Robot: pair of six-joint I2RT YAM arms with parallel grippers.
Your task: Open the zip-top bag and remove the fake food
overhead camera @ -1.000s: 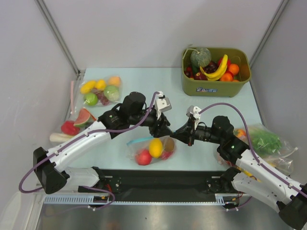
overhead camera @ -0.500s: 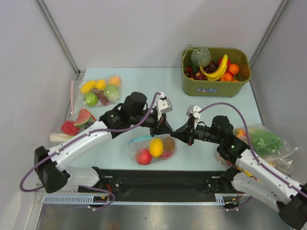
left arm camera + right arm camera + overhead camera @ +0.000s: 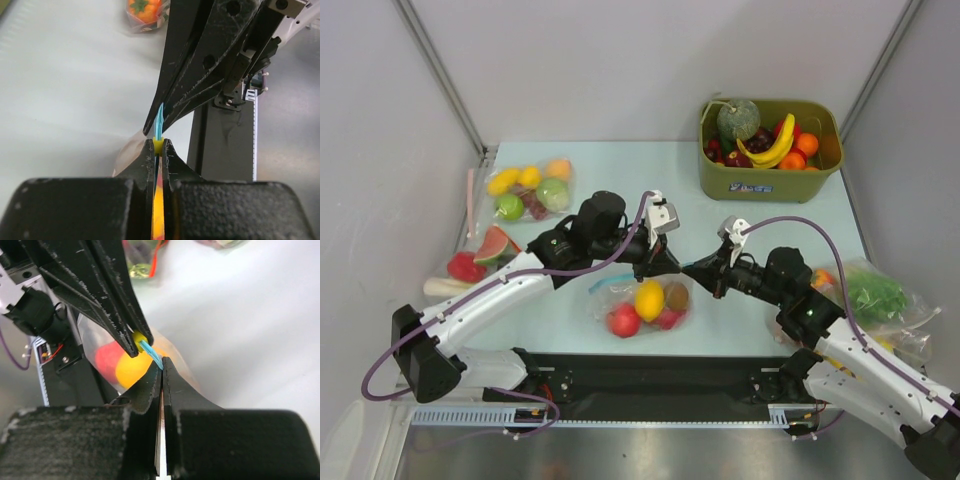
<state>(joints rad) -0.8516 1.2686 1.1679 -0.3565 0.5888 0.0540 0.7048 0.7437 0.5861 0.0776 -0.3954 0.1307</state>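
The left arm (image 3: 490,295) and right arm (image 3: 865,370) are alike: white shell links with dark seams and small dark screws, black bases, and bulky black motor housings toward the wrists. A thin purple cable (image 3: 800,222) runs along each arm to a small pale-grey camera block (image 3: 663,215). Up close the jaws are matte black, long tapered wedges, scuffed and scratched, with round screw holes (image 3: 207,61), on grainy black mounts (image 3: 75,440).

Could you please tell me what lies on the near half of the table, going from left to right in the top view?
watermelon slice → zip-top bag → greens bag
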